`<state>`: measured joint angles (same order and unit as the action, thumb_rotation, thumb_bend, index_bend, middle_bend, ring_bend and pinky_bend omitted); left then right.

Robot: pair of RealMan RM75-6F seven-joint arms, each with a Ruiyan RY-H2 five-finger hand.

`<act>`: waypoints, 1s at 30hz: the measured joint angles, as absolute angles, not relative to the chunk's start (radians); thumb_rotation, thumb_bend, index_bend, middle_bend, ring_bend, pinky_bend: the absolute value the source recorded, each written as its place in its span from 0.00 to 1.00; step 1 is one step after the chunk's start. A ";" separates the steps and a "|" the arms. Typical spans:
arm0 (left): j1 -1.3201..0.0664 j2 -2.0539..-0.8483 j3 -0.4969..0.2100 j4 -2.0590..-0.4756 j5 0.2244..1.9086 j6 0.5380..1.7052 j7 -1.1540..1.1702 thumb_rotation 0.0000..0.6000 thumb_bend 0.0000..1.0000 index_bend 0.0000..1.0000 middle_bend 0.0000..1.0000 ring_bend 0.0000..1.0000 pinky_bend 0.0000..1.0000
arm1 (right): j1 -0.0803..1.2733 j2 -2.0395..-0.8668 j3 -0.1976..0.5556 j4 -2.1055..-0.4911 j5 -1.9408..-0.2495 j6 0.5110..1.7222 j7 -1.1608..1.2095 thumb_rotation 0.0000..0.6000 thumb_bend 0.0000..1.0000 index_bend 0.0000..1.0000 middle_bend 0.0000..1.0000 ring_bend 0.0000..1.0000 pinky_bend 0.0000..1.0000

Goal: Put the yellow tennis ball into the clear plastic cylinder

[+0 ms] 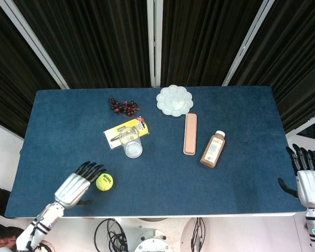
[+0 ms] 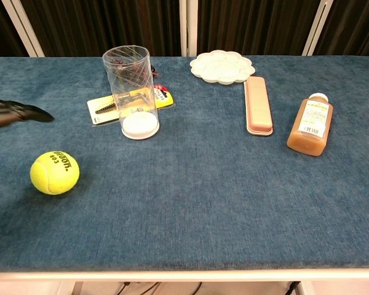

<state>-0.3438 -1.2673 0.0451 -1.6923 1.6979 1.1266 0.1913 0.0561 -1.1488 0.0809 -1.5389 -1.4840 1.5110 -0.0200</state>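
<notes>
The yellow tennis ball (image 1: 104, 181) (image 2: 55, 173) lies near the table's front left. The clear plastic cylinder (image 1: 131, 142) (image 2: 130, 91) stands upright, mouth up, behind and to the right of it. My left hand (image 1: 76, 186) hovers just left of the ball with fingers apart, their dark tips (image 2: 15, 112) reaching toward it, holding nothing. My right hand (image 1: 310, 181) hangs off the table's right edge, fingers spread and empty; the chest view does not show it.
Behind the cylinder lie a yellow card pack (image 1: 125, 131) and a dark red cluster (image 1: 123, 107). A white flower-shaped palette (image 1: 175, 100), a pink case (image 1: 190, 134) and a brown juice bottle (image 1: 213, 149) sit on the blue table (image 1: 241, 173) to the right.
</notes>
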 measured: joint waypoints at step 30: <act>-0.441 -1.466 0.055 -1.437 1.683 1.116 0.113 1.00 0.18 0.53 0.50 0.49 0.84 | 0.045 -1.131 0.090 -1.528 -1.458 1.506 0.028 1.00 0.20 0.00 0.00 0.00 0.00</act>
<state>-0.4407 -1.4661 0.0553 -1.4369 1.6831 1.1159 0.1130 0.0449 -1.1306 0.0897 -1.5282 -1.4580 1.5056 0.0277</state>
